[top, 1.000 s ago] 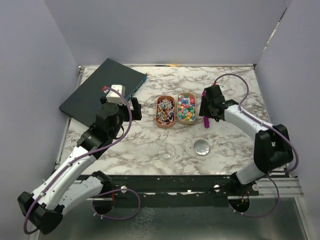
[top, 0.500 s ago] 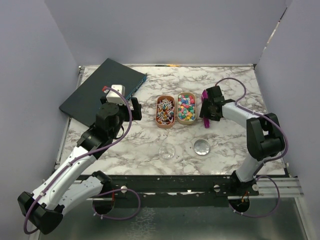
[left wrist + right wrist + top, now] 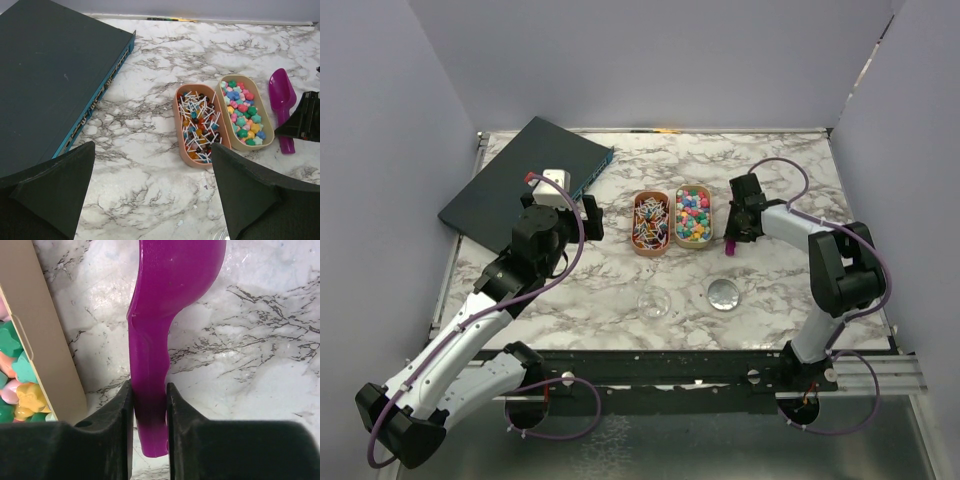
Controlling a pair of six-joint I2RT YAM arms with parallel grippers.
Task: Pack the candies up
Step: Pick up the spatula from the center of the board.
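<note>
Now, nearest you, a left dish (image 3: 653,303) and a right dish (image 3: 724,294), both small and round, the left clear and the right silvery, sit on the table (image 3: 790,180). I cannot tell whether they are cups or lids, and I see no candies in either, so packing looks barely begun.

Farther out, your right gripper (image 3: 149,396) is clamped on the handle of the scoop (image 3: 170,300), which lies flat on the marble just beside the ball tray (image 3: 50,340). The grip sits low, near the handle's end, so expect the bowl to droop. Lift straight up first, clear the tray wall, then tip the bowl down into the balls (image 3: 242,112) with a shallow push. A steep dig could shove the light tray.

Your left gripper (image 3: 152,149) hangs spread wide and holding nothing, short of the stick tray (image 3: 176,112) with its wrapped pieces (image 3: 199,127). Consider steadying a tray with it.

Farthest back on the left, the box (image 3: 510,185) lies well apart from the work.
</note>
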